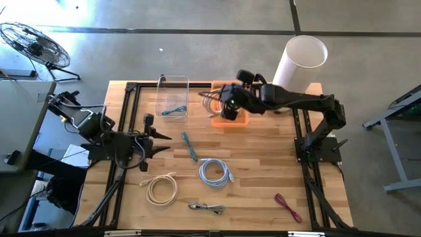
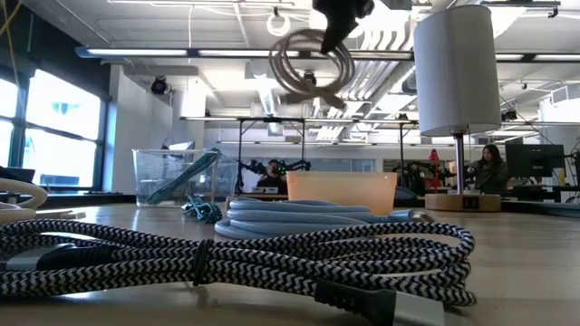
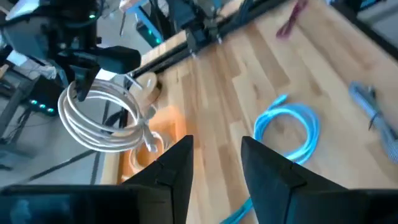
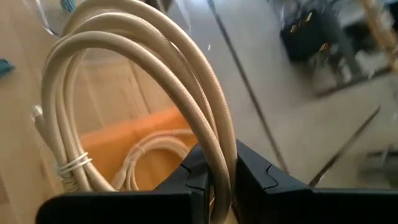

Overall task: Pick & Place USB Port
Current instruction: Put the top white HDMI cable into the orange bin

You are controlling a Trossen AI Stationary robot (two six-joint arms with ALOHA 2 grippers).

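Black-and-white braided cable [image 2: 227, 258] is seen closest in the low view, lying on the wooden counter [image 1: 256, 164]. Over the orange bin [image 1: 231, 118] at the far edge, the right arm is stretched out, its right gripper [image 4: 219, 180] pointed down, jaws clamped narrowly on a coiled beige USB cable [image 4: 137, 81] hung above another coil inside. At the near-left, the left gripper [image 3: 216, 165] is held raised, jaws parted, holding nothing.

Right claw [image 2: 337, 20]: you see it cut off by the low view's top edge.
Orange bin [image 1: 231, 117]: the right arm hides much of it from you.
Room beyond the tabletop: blurred in your right wrist view.
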